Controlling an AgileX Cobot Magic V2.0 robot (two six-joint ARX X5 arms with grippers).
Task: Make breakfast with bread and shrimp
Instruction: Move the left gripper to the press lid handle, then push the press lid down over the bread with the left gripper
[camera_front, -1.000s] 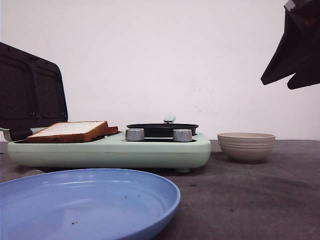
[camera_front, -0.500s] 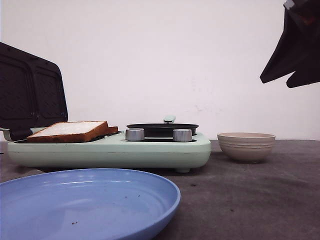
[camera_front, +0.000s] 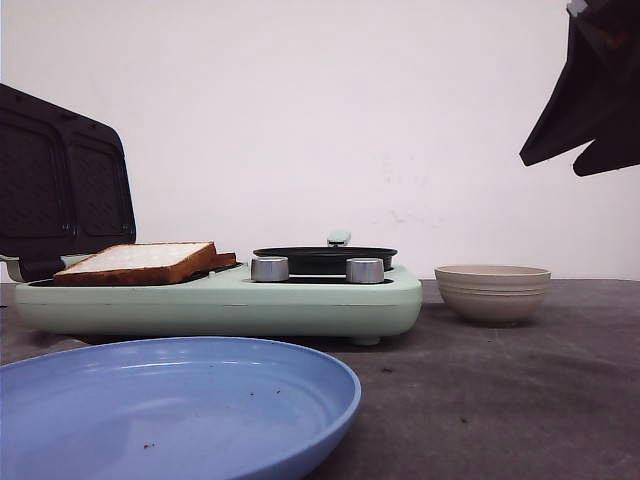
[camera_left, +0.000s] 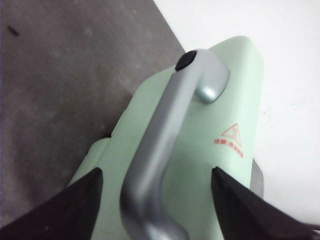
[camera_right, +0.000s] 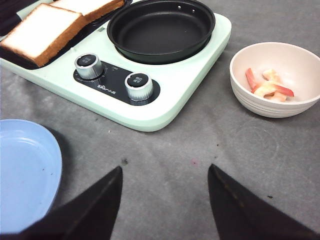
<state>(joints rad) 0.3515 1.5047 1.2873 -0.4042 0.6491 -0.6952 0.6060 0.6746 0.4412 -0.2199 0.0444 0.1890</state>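
A mint-green breakfast maker (camera_front: 220, 300) stands on the grey bench (camera_front: 500, 400). Its lid (camera_front: 60, 185) is raised at the left end, showing the dark ribbed inner plate.

The bread (camera_right: 42, 32) lies on the grill plate of the appliance: one square slice with a golden-brown crust is fully visible, and a second slice (camera_right: 92, 6) lies just beyond it, partly cut off by the edge of the right wrist view. A black round pan (camera_right: 161, 29) sits on the right half of the appliance, with two silver knobs (camera_right: 89, 66) in front of it.

The shrimp (camera_right: 267, 86), several orange-pink pieces, lies inside the beige bowl (camera_right: 250, 97), which stands on the bench just to the right of the appliance. A blue plate (camera_front: 180, 410) rests on the bench nearest the camera.

The right gripper (camera_right: 165, 200) hangs above the bare bench between plate and bowl; its fingers (camera_right: 90, 210) are spread apart and hold nothing.

The left gripper (camera_left: 155, 200) is at the outside of the raised lid, its fingers (camera_left: 70, 210) released and set one on each side of the grey lid handle (camera_left: 165, 145) without touching it.
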